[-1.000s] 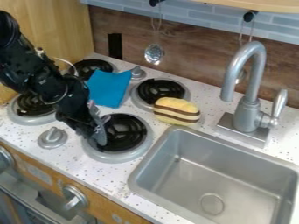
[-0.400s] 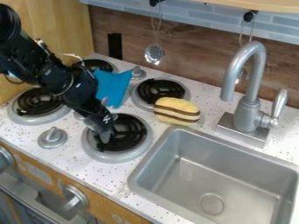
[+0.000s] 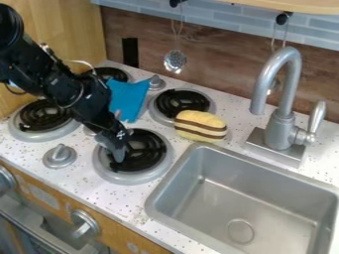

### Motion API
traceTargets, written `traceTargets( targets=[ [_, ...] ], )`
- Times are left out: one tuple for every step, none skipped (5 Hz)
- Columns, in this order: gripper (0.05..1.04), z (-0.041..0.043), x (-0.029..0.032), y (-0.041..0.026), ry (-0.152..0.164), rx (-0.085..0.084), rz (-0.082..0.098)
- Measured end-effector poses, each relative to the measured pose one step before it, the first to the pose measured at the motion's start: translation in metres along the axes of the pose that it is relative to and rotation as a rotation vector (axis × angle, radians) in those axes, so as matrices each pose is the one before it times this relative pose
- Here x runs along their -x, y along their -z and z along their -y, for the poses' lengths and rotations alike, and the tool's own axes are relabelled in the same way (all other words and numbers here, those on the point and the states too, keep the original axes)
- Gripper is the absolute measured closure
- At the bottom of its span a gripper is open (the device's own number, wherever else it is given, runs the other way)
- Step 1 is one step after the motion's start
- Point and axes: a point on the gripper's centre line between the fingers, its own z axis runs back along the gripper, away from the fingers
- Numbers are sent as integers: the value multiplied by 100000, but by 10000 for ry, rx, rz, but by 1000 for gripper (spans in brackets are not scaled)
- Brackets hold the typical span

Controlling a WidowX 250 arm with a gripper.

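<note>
- White, speckled counter (image 3: 109, 197) is spread beneath everything; its flat level should be used as the height limit, so that nothing is pressed down hard.
- Metal sink (image 3: 161, 189) is set into the near right part; its rim is best given room in any sideways travel.
- Black arm (image 3: 83, 101) is slanted in from the upper left, over the left part of the stove; its forearm should be held high enough for the cloth not to be brushed or dragged.
- Grey faucet (image 3: 283, 116) is mounted at the far right, behind the sink; a wide margin should be left around it.
- The near right burner (image 3: 157, 158) is partly covered by the gripper (image 3: 119, 158), which is hung over its left side; a slow, straight descent or lift is advised there, as its raised coils could be snagged.
- Blue cloth (image 3: 132, 96) is placed between the far burners, partly hidden behind the arm; being thin and soft, it would be best pinched at a raised fold.
- Yellow, brown-striped plush (image 3: 200, 126) is rested just beside the far right burner, near the sink; if squeezed, it should be gripped gently across its narrow width.
- How far the gripper is opened cannot be told, nor whether anything is held.
- Grey knob (image 3: 59, 156), at the near left, should be cleared.
</note>
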Motion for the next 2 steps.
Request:
traceTargets(
  targets=[
    [73, -277, -430, -2483, -77, -305, -88],
    [73, -768, 161, -3371, 0, -868, -515]
  ],
)
